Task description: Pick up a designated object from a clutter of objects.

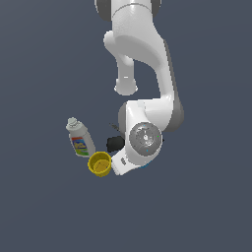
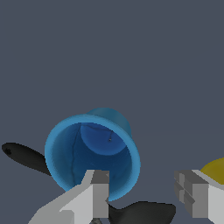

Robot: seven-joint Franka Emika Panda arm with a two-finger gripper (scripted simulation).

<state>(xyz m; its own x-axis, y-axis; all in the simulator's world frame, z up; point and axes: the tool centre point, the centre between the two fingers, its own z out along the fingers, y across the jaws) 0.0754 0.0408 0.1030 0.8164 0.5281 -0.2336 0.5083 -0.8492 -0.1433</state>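
The blue cup (image 2: 92, 155) looks like smooth, slightly glossy plastic, as does the yellow cup (image 1: 100, 164). The bottle (image 1: 79, 139) is white plastic with a printed paper-like label. The spatula (image 2: 26, 156) is matt black. The arm (image 1: 142, 74) has a smooth, satin white shell; the gripper (image 2: 144, 192) fingers (image 2: 98, 197) are matt grey.

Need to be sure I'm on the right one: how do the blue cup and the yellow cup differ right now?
Colour: the blue cup is bright blue, the yellow cup yellow. Position: the blue cup sits under the open gripper, one finger over its rim; the yellow cup lies outside the other finger. Visibility: the exterior view shows the yellow cup openly, while the arm almost hides the blue. Both are round, open cups.
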